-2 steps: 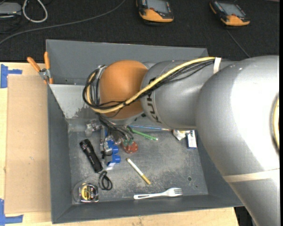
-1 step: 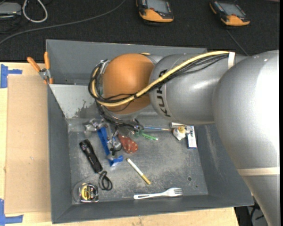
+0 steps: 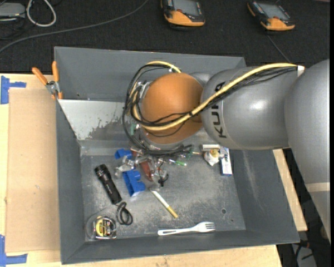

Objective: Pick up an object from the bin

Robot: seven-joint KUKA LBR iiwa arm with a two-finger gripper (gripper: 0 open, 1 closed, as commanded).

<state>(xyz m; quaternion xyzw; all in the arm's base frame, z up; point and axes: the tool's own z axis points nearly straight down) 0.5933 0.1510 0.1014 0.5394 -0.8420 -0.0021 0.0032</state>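
Observation:
My gripper [image 3: 150,169] is down in the middle of the bin, mostly covered by the wrist above it. It sits among a small cluster of things. A blue block [image 3: 134,182] lies just to its lower left and a smaller blue piece [image 3: 121,154] to its upper left. A green-tipped thing [image 3: 181,161] pokes out to its right. A cream-coloured stick [image 3: 165,204] lies slanted on the floor just below it. Whether anything is held is hidden.
A black torch [image 3: 108,184] lies to the left, with a black loop [image 3: 124,213] and a yellow tape measure [image 3: 103,227] near the front left corner. A white plastic fork [image 3: 187,228] lies along the front. A small white bottle [image 3: 211,156] and a blue-and-white packet [image 3: 226,162] lie on the right.

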